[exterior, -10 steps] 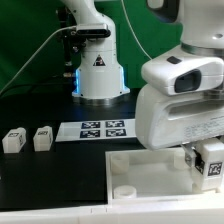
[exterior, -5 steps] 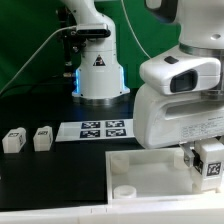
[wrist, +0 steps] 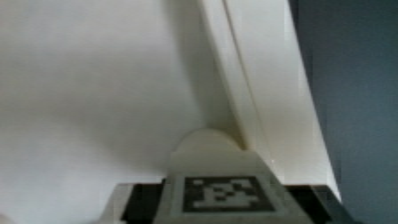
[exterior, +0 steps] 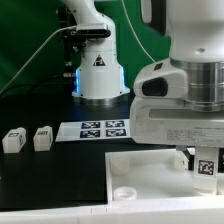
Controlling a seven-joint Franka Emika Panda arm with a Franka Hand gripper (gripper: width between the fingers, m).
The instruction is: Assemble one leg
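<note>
Holding the leg [exterior: 207,168], gripper [exterior: 203,166]: closed on the block from both sides, low at the exterior view's right, under the arm's bulky white wrist housing.
Gripper, wrist view [wrist: 222,203]: dark fingers [wrist: 313,203] press against the two flanks of the leg [wrist: 222,172], with no gap showing between pad and plastic.
Leg, held: small white block, its black-and-white tag facing both cameras; in the wrist view a rounded white end rises beyond the tag.
Leg, position: over the part of the panel [exterior: 150,165] nearest the exterior view's right; whether it touches the panel cannot be told.
Panel: large, white, flat on the table [exterior: 50,185], with a raised rim; one round socket [exterior: 124,192] shows at its near corner on the exterior view's left.
Panel, wrist view [wrist: 89,80]: fills most of the frame, its straight edge running alongside a strip of dark table [wrist: 356,80].
Table: black surface.
Loose legs [exterior: 13,140] [exterior: 42,138]: two, side by side and apart from each other, at the exterior view's left, well apart from the panel.
Marker board [exterior: 103,129]: flat white strip with four tags, between the loose legs and the gripper, in front of the arm base [exterior: 98,68].
Arm base: white, with a blue glow at its side.
Backdrop [exterior: 20,40]: green cloth behind the base.
</note>
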